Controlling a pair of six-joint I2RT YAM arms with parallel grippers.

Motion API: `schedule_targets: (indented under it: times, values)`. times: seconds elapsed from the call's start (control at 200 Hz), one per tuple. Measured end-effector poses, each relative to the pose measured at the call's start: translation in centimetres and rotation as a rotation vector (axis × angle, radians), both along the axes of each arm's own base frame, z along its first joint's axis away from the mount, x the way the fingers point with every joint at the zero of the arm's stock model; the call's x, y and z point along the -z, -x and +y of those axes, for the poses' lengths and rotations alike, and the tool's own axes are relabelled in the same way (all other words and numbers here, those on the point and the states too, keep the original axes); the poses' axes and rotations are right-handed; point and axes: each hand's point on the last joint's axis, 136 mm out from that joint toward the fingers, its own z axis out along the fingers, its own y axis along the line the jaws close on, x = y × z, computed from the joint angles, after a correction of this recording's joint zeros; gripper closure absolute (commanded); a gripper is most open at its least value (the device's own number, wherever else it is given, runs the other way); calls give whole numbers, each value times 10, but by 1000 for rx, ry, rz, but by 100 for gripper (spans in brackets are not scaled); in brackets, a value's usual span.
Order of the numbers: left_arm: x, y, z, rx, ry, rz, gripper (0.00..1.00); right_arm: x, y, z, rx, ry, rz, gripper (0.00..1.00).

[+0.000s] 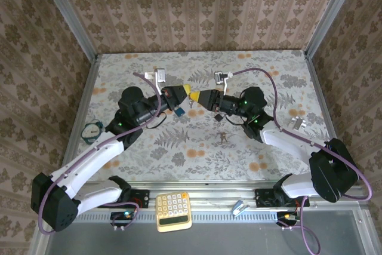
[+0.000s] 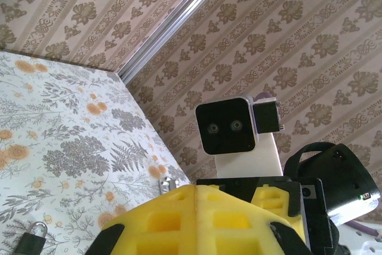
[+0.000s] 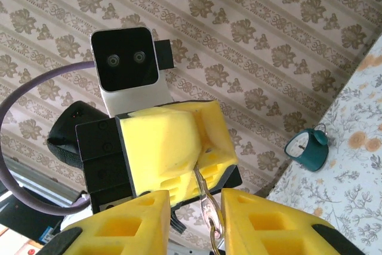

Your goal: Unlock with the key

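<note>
Metal of the likely key (image 3: 200, 184) sticks out of my clamped left gripper (image 3: 197, 162) so the narrow, not yet closed right gripper (image 3: 196, 200) can take it.

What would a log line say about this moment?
left gripper: shut on thin metal piece | right gripper: open, straddling that piece | pose: tip to tip

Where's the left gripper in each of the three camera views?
Top external: left gripper just left of centre, over the flowered table.
Left wrist: left gripper at bottom centre, yellow fingers shut.
Right wrist: left gripper in the middle, facing the camera.
Shared landmark: the flowered table.
</note>
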Motion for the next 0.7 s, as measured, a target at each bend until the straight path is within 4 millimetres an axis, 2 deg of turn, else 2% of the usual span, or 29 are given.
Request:
schedule_targets:
  times: [0.125,0.285,0.355,0.485,0.585,0.7]
  values:
    - [-2,0,0,0,8,-6,100,1,2,4,-19,1,1,70]
    - [-6,0,0,1,30,-9,100,1,6,9,-45,1,3,82]
    - [-8,1,0,3,38,-11,100,1,5,9,-44,-2,6,82]
    - [-7,1,0,3,42,-12,100,1,5,9,-44,-2,7,74]
    - [-3,1,0,2,43,-4,100,1,5,9,-44,-4,7,52]
    - [0,1,0,2,44,7,100,2,2,7,-31,1,7,52]
